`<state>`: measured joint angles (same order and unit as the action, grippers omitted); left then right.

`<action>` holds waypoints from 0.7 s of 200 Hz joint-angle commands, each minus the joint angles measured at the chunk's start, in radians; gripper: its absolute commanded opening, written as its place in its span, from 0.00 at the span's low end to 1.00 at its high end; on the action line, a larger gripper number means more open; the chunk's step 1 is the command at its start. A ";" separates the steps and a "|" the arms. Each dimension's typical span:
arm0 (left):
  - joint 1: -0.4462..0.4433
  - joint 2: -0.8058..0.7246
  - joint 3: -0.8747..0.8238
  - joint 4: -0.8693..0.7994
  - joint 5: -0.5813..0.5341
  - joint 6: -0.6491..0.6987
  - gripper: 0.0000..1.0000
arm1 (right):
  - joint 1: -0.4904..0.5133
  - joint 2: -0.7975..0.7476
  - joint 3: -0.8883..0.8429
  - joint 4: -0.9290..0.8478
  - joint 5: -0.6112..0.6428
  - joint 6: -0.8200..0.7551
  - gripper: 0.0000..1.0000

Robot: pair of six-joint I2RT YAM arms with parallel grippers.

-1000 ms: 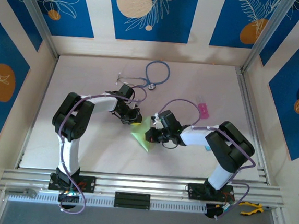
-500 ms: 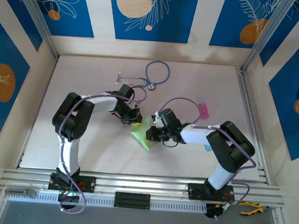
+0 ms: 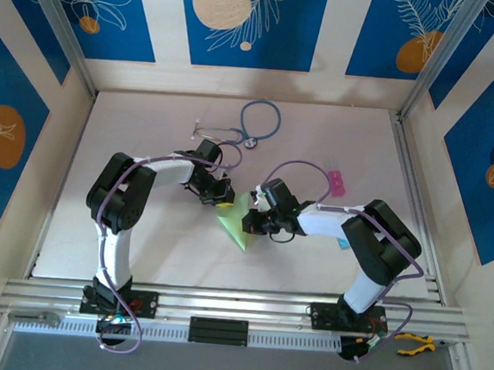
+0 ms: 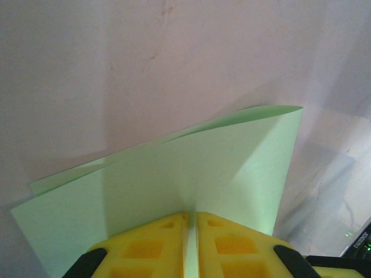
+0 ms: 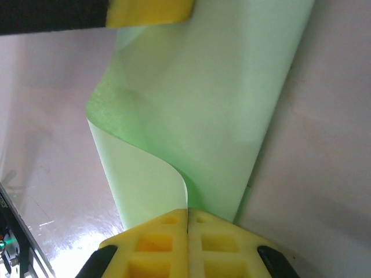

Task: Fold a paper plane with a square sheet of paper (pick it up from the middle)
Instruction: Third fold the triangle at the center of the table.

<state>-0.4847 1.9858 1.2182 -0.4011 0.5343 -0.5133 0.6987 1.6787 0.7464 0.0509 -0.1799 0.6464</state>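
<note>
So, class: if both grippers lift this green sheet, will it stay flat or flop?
Probably flop: the square sheet of paper already curls between the left gripper and right gripper. Likely very light: it looks thin and translucent. Pulling the pinched edges apart might tear it.

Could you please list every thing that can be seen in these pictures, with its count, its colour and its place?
square sheet of paper: 1, pale green, partly folded over, middle of the table, between the two hands.
stethoscope: 1, blue-grey tube, far middle of the table.
pink block: 1, pink, right of the middle, beyond the right arm.
tool: 1, yellow and black handles, near right corner, beside the rail.
table: 1, white, under everything.
left hand: 1, yellow fingers, shut on the paper's left side.
right hand: 1, yellow fingers, shut on the paper's right side.
</note>
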 commanded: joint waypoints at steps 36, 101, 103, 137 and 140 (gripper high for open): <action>-0.007 0.018 -0.006 -0.054 -0.016 0.018 0.15 | -0.005 0.009 0.036 -0.028 0.005 -0.014 0.01; -0.006 0.019 -0.008 -0.053 -0.015 0.019 0.14 | -0.004 0.029 0.051 -0.039 0.010 -0.019 0.01; -0.006 0.019 -0.008 -0.054 -0.016 0.018 0.15 | -0.004 0.027 0.050 -0.041 0.011 -0.019 0.01; -0.006 0.018 -0.008 -0.055 -0.015 0.019 0.15 | 0.000 0.025 0.051 -0.061 0.020 -0.023 0.01; -0.007 0.018 -0.007 -0.056 -0.015 0.019 0.15 | -0.001 0.023 0.051 -0.061 0.021 -0.022 0.01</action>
<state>-0.4847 1.9858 1.2182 -0.4015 0.5346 -0.5133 0.6987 1.6947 0.7731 0.0257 -0.1646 0.6407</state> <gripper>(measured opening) 0.147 0.045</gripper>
